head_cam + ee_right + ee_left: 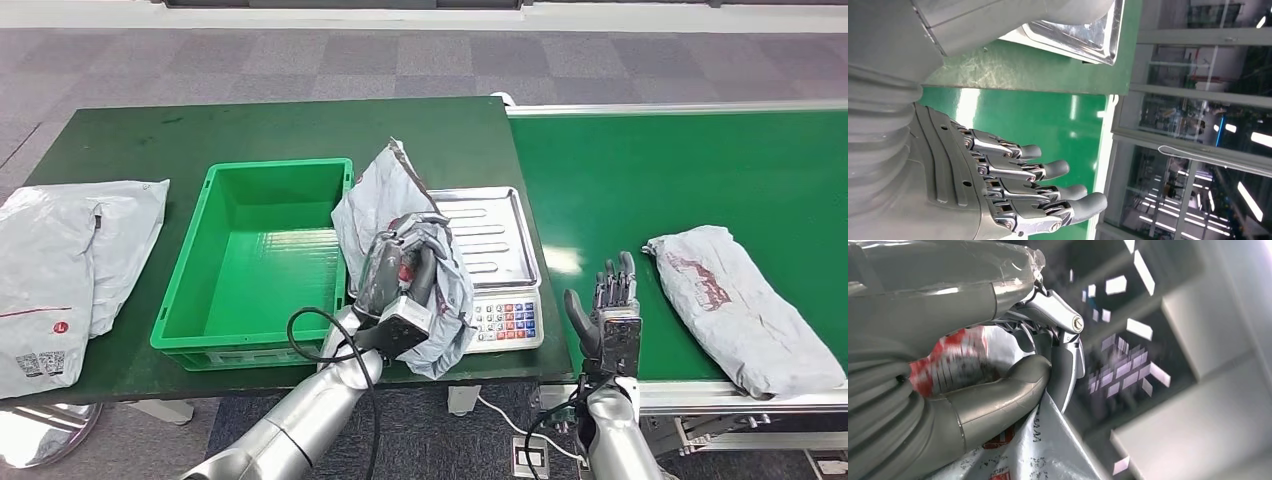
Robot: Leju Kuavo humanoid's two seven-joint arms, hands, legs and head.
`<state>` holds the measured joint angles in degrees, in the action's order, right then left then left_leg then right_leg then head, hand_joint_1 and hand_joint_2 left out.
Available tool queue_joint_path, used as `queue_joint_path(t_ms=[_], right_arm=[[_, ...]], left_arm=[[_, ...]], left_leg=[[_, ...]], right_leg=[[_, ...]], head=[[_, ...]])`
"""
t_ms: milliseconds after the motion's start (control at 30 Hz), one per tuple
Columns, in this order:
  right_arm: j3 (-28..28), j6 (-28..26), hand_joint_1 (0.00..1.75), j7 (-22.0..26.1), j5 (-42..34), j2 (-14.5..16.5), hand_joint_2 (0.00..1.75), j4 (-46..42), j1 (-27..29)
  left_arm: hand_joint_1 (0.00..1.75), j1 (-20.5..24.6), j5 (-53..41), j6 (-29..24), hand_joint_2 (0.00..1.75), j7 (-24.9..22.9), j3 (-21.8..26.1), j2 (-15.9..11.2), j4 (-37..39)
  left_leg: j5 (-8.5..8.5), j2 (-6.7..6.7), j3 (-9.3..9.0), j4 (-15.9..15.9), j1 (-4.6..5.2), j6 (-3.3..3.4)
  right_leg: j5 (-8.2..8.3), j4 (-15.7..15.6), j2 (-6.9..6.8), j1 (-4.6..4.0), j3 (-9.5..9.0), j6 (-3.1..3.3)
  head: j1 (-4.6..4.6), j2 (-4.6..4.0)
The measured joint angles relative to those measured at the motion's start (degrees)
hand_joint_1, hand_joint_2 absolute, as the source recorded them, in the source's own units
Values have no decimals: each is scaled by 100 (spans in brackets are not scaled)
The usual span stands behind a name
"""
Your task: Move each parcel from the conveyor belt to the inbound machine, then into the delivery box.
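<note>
Currently a crumpled grey parcel (pixel 400 230) is gripped by the left hand (pixel 400 275), with the thumb (pixel 998 400) and the darker fingers (pixel 1068 365) closed around its plastic wrapping, as is seen close up in the left wrist view. The held parcel is raised above the front left part of the scale (pixel 495 265), so that part of the steel weighing tray is hidden behind it. Whether the parcel touches the tray cannot be told.

The right hand (pixel 608 310) is held upright with nothing in it, its fingers (pixel 1048 170) apart and straight. It stands just to the right of the scale, at the near edge of the conveyor belt (pixel 680 180).

The scale sits at the right end of the dark green counter (pixel 280 130), its keypad facing the robot. A green box (pixel 265 260) stands just to the left of the scale on the same counter. Well to the left of the scale, past the box, flat grey parcels (pixel 70 260) are laid at the counter's far end.

A second grey parcel (pixel 745 305) with red markings is lying on the belt, to the right of the scale and beyond the right hand, apart from it.
</note>
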<state>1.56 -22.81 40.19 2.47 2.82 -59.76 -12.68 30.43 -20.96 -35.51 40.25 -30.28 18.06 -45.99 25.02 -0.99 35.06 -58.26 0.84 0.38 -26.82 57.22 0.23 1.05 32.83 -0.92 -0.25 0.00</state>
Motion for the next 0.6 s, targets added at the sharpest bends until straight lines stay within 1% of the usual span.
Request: queue_joint_path(t_ms=[67,100,200,267,400,600], right_arm=[[-1,-66,0,0,-16,-6,175,-56,75],[-1,-114,0,0,-19,-11,175,-87,115],[-1,-299,0,0,11,-23,175,-171,181],[-2,-400,0,0,31,-27,175,-217,212],[-6,-453,0,0,31,-32,175,-272,251],[-13,-457,0,0,31,-33,175,-314,269]], left_arm=[[175,-249,-317,-314,175,8,-2,-90,-847],[175,-344,-526,-385,175,12,4,-121,-1293],[175,-534,-876,-422,175,10,79,-173,-2386],[175,-607,-900,-423,175,4,185,-209,-2905],[175,-697,-898,-424,175,2,326,-271,-3532],[175,-765,-900,-424,175,3,402,-317,-3931]], left_leg=[[1,-2,4,-1,-1,-2],[2,-7,7,-1,-1,-2],[7,-7,10,0,-1,-7],[10,-3,9,0,-1,-9],[9,-4,9,0,-2,-8],[7,-4,8,0,-1,-7]], right_leg=[[-2,0,-1,0,5,0],[-4,0,-5,-1,5,1],[-9,0,-3,0,6,2],[-11,0,1,-1,8,2],[-12,0,-2,-1,7,3],[-10,0,-1,0,7,3]], head=[[-1,0],[0,0],[1,0],[-1,0],[0,0],[-1,0]])
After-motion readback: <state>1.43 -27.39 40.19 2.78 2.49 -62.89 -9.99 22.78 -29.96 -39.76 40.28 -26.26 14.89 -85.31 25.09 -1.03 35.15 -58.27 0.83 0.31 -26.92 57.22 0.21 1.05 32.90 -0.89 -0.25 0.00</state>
